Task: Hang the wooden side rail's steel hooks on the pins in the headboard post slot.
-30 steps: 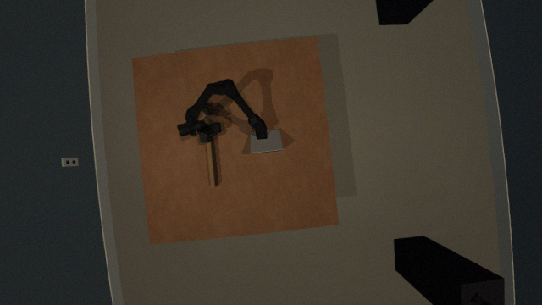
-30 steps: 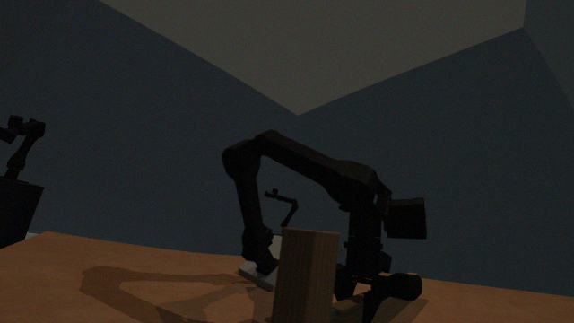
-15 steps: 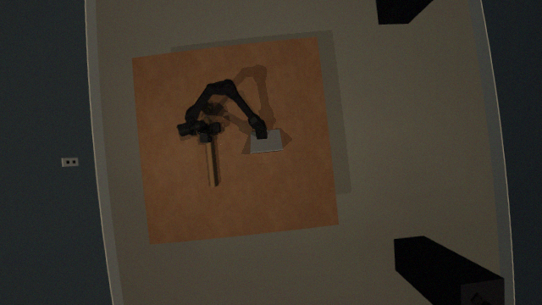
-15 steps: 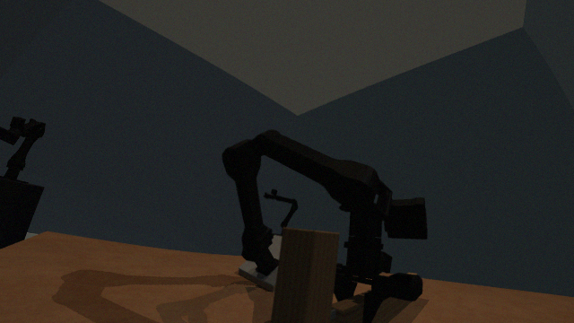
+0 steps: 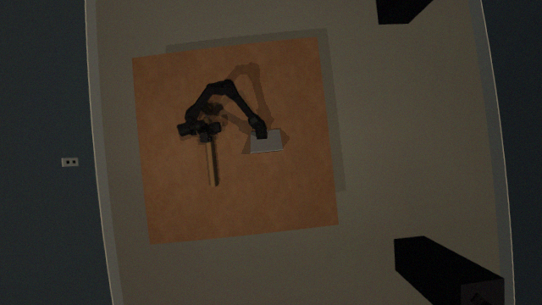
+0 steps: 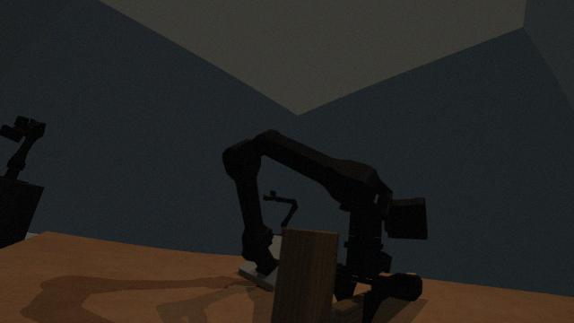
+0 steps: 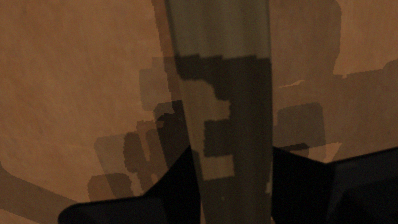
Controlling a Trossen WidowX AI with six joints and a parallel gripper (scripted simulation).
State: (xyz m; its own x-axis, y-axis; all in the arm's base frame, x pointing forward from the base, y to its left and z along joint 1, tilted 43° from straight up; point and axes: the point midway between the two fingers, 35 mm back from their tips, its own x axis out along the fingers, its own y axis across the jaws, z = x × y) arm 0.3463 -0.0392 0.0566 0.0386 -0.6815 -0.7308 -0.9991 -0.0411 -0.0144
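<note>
The wooden rail (image 5: pixel 212 165) (image 7: pixel 220 30) runs from my gripper toward the lower part of the overhead view. My gripper (image 5: pixel 207 136) (image 7: pixel 218 145) is shut on it, with one dark finger on each side in the wrist view. In the exterior view the upright wooden post (image 6: pixel 305 274) stands in front of the gripper. The hooks, pins and slot are hidden. I cannot tell whether the hooks touch the pins or whether the rail's far end touches the table.
The arm's grey base plate (image 5: pixel 273 144) sits on the orange-brown table (image 5: pixel 292 191), to the right of the rail in the overhead view. The arm arches above the area around the post. Black blocks (image 5: pixel 436 263) stand beyond the table. Shadows darken the rail and the table around it.
</note>
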